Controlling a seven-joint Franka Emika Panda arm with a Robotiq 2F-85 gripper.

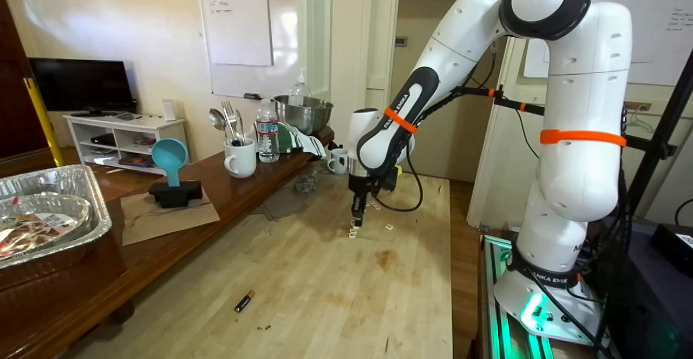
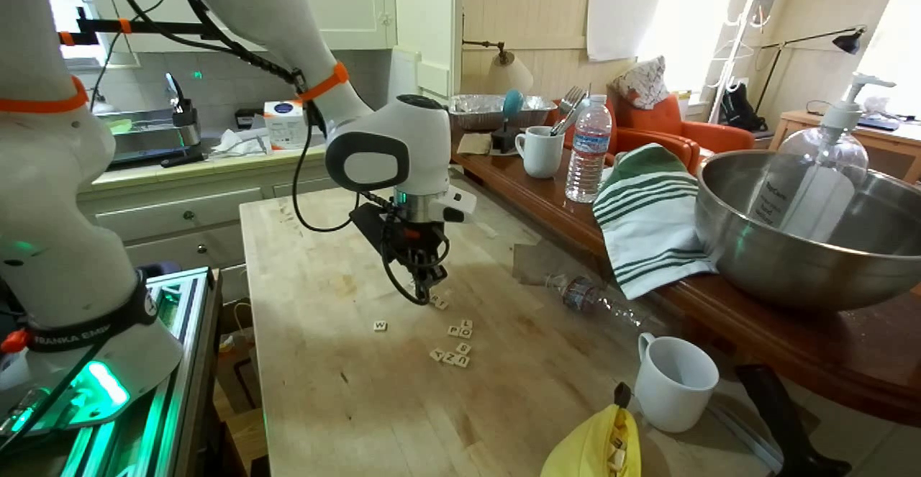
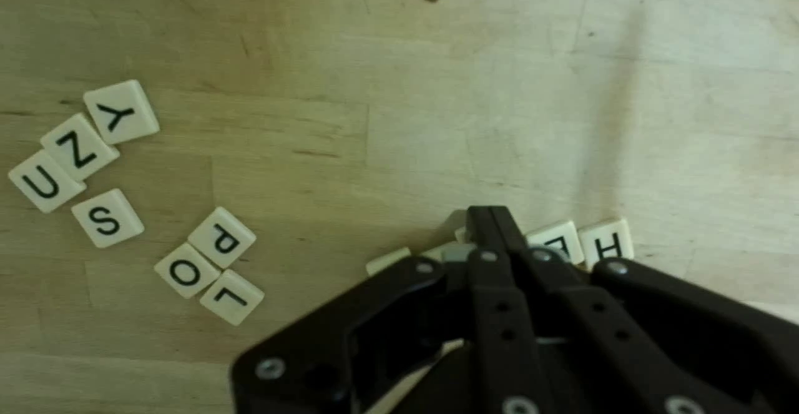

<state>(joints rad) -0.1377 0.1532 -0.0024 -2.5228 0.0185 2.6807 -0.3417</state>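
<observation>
My gripper (image 3: 490, 217) points down at the wooden table (image 1: 400, 294), with its two black fingers pressed together. No object shows between them. Cream letter tiles lie around the fingertips: an H tile (image 3: 605, 240) and a partly covered E tile (image 3: 557, 238) on one side, and partly hidden tiles (image 3: 387, 261) on the other. The fingertips are beside or touching these tiles; I cannot tell which. Farther off lie tiles P (image 3: 221, 238), O (image 3: 186, 270), L (image 3: 232, 296), S (image 3: 107, 218), U, Z (image 3: 79, 148) and Y (image 3: 122, 112). A W tile (image 2: 380, 326) lies apart.
A battery (image 1: 244, 301) lies on the table. A yellow pouch (image 2: 586, 448), a white mug (image 2: 676, 383) and a plastic bottle lying down (image 2: 586, 297) are near the table's side. A raised brown counter (image 1: 216, 185) holds a water bottle (image 2: 590, 150), a towel and a steel bowl (image 2: 806, 275).
</observation>
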